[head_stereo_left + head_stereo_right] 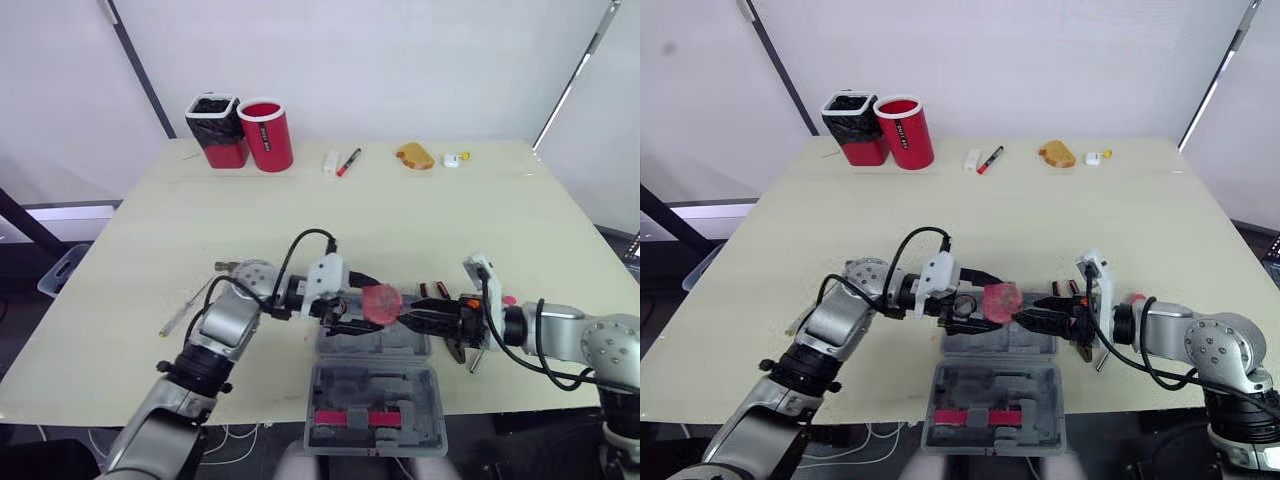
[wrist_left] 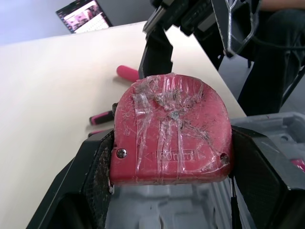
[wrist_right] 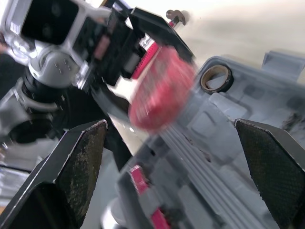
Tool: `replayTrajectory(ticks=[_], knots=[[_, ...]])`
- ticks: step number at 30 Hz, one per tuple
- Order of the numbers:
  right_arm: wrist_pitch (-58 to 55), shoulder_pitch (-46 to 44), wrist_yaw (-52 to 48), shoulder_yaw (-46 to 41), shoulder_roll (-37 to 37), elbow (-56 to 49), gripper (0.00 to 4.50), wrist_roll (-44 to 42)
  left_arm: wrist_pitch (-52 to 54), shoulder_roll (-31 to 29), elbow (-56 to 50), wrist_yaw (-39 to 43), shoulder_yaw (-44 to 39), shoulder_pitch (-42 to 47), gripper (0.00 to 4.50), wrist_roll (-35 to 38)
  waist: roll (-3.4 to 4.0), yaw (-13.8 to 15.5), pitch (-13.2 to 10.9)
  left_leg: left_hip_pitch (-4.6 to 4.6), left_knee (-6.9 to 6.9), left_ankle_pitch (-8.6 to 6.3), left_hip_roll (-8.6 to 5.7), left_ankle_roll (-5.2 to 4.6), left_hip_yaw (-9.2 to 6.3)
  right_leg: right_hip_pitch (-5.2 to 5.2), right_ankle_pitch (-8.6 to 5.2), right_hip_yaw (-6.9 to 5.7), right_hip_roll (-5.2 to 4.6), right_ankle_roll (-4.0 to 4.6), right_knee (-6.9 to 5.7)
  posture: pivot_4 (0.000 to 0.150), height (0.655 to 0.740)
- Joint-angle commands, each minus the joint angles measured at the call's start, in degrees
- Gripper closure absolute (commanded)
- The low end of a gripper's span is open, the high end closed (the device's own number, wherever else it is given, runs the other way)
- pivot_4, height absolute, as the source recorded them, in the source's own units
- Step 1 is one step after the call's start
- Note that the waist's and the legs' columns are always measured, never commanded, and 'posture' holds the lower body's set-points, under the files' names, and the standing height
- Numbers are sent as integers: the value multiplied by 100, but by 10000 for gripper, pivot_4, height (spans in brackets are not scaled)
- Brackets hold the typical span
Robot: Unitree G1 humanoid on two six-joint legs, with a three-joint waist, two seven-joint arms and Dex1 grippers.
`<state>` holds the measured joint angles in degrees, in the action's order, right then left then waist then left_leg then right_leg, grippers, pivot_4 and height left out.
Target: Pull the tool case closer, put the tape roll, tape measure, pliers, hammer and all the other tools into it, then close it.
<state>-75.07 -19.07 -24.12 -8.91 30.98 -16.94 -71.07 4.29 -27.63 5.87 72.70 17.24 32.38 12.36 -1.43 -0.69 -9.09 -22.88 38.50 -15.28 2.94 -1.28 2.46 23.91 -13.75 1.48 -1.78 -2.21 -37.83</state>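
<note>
The grey tool case (image 1: 375, 395) lies open at the table's near edge, its lid half toward me with red pieces inside. My left gripper (image 1: 362, 312) is shut on the red tape measure (image 1: 381, 303), holding it just above the case's far half; in the left wrist view the tape measure (image 2: 171, 129) sits between both black fingers (image 2: 95, 181). From the right, my right gripper (image 1: 408, 320) is open and points at the tape measure, its fingers (image 3: 76, 167) spread wide. A tape roll (image 3: 215, 79) lies in a case compartment. Pink-handled tools (image 1: 434, 290) rest on the table beside the case.
A black cup (image 1: 214, 130) and a red cup (image 1: 267, 135) stand at the back left. A marker (image 1: 348, 162), a brown object (image 1: 414, 156) and a small white item (image 1: 452, 160) lie along the back. A thin tool (image 1: 183, 317) lies left of my left arm.
</note>
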Motion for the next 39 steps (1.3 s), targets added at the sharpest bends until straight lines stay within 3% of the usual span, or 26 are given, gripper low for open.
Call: replayTrajectory(ticks=[1, 2, 5, 6, 7, 13, 16, 19, 30, 34, 39], knots=[[-168, -140, 1328, -259, -317, 239, 0, -1303, -366, 340, 321, -86, 116, 311, 14520, -153, 0, 1, 0, -2, 0, 0, -1, 0, 0, 2, 0, 1, 0, -1, 0, 1500, 7400], [-145, -129, 1578, -247, -337, 306, 0, -1549, -436, 397, 417, -84, 136, 348, 14520, -194, 0, 5, 0, -2, 1, 0, -1, 0, -1, 1, 1, 0, 0, -1, -1, 1500, 7400], [62, -32, 2358, -140, -315, 505, 7132, -2291, -658, 580, 726, -86, 177, 474, 14520, -307, 0, -4, 0, -4, 0, 0, -3, -1, 1, 1, 1, 3, -2, -2, 1, 1500, 7400], [146, -5, 2579, -98, -288, 544, 14669, -2501, -691, 623, 780, -83, 171, 498, 14520, -314, 0, -11, 0, -4, 0, 0, -3, -1, 0, 1, 1, 3, -2, -2, 2, 1500, 7400], [194, 5, 2714, -70, -264, 566, 16489, -2619, -717, 642, 805, -77, 171, 505, 14520, -325, 0, -9, 0, -4, 0, 0, -3, -1, 0, 2, 1, 4, -1, -2, 2, 1500, 7400], [493, 89, 3269, 193, 36, 576, 40455, -3211, -865, 659, 884, -12, 142, 432, 14520, -366, 1, -14, 0, -5, -1, 0, -2, -1, -3, 2, 1, 2, 0, -2, 1, 1500, 7400], [630, 129, 3344, 305, 180, 559, 40483, -3357, -832, 648, 818, 29, 122, 356, 14520, -325, 1, -13, 0, -5, -1, 0, -2, -1, -4, 2, 0, 2, 0, -2, 1, 1500, 7400], [660, 280, 3160, 259, 487, 594, 40484, -3373, -695, 535, 641, 134, 12, 225, 484, -150, 1, -12, 0, -5, -1, 0, -1, -1, -3, 2, 0, 2, 0, -3, 2, 1500, 7400], [230, 1668, 1117, -740, 2081, 1051, 40484, -2570, -194, -242, -452, 703, -353, -453, 0, 625, 2, -1, 0, -6, -4, 0, 3, -1, -4, 0, 0, 1, 1, -2, 11, 1500, 7400], [354, 2199, 124, -853, 2480, 1579, 40484, -1490, 275, -692, -1193, 857, -555, -843, 0, 1084, 1, -6, 0, -3, -4, 0, 5, -1, 0, 0, -1, 3, 2, -3, 12, 1500, 7400], [516, 2274, -568, -655, 2452, 2133, 40484, -453, 746, -1071, -1841, 869, -717, -1159, 0, 1447, 3, -9, 1, 5, -2, 0, 6, -1, 8, 0, -4, 10, 4, -10, 9, 1500, 7400]])
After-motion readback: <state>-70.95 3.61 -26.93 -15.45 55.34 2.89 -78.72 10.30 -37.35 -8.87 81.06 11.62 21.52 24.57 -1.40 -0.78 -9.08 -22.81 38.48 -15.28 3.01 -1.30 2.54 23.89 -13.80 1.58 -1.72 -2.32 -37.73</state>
